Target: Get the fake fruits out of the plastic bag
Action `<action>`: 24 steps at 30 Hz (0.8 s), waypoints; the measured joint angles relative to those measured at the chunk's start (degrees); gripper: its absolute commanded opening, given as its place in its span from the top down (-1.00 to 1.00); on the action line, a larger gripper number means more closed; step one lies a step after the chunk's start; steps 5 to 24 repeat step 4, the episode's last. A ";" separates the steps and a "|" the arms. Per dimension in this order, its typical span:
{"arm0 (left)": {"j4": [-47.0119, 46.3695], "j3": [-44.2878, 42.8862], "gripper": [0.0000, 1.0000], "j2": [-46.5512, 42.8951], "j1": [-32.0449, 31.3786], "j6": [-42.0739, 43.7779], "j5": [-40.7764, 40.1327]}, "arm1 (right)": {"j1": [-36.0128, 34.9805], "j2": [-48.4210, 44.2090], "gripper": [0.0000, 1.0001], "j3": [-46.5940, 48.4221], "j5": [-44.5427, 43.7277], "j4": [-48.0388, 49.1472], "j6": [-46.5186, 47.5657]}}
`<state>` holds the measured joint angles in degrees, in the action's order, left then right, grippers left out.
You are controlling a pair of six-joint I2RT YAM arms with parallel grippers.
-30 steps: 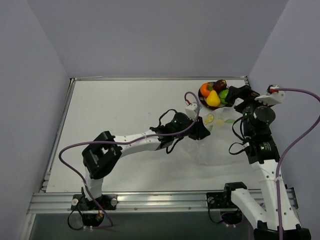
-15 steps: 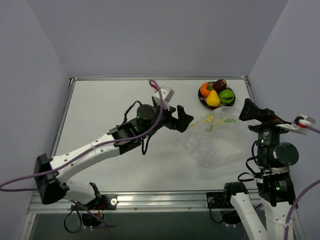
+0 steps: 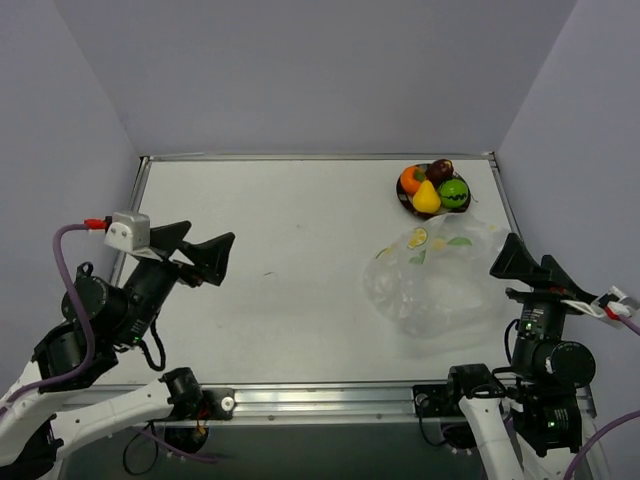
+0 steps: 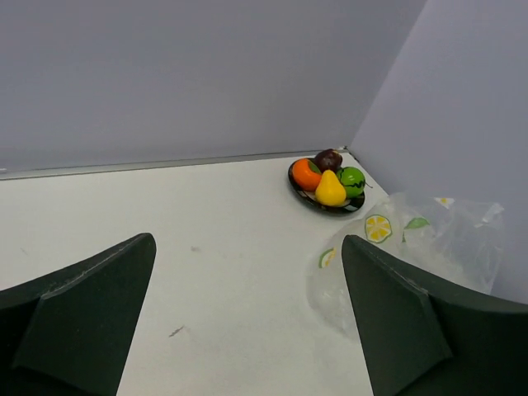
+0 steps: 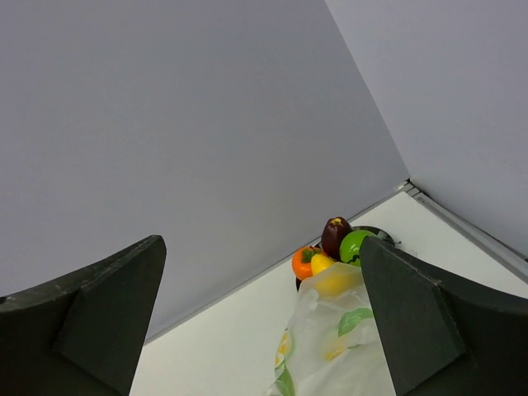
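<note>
Overhead, four glossy fruits (image 3: 432, 188) (orange, yellow, green and dark purple) sit piled on a dark-rimmed plate (image 3: 403, 200) at the table's (image 3: 300, 220) far right corner. The crumpled clear bag (image 3: 435, 285) lies just beside it. The left gripper (image 3: 208, 240) and the right gripper (image 3: 527, 260) both gape wide, holding nothing. Both wrist views show spread jaws framing the fruits and bag.
</note>
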<state>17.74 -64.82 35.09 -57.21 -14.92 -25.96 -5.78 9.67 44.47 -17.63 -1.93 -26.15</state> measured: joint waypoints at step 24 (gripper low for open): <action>2.40 0.11 -0.88 -2.56 0.00 1.16 -2.93 | 0.00 1.73 -1.00 0.02 0.07 -0.46 0.00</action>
